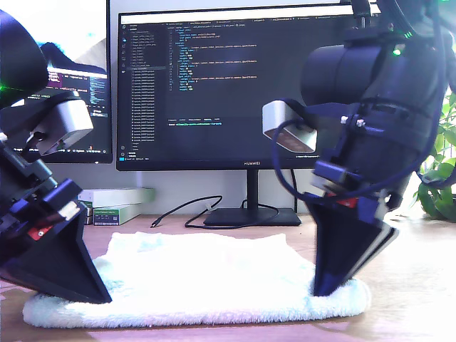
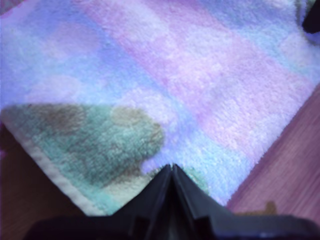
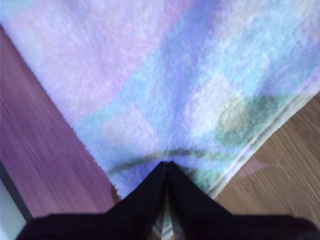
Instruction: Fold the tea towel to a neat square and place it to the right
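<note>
Second wrist view, nearest: my second gripper (image 3: 167, 162) has its jaws pinched together on a near corner of the thick white terry-cloth tea towel (image 3: 200, 75), with a crease pulled up at the tips. My first gripper (image 2: 172, 166) is likewise closed at another near corner, though I cannot tell whether cloth is caught. The towel lies flat on the pale wooden table (image 1: 413, 256) before the black monitor (image 1: 228, 85). Risks: a shallow pinch slipping from the fluffy pile when lifted, or uneven lifting skewing the fold.
</note>
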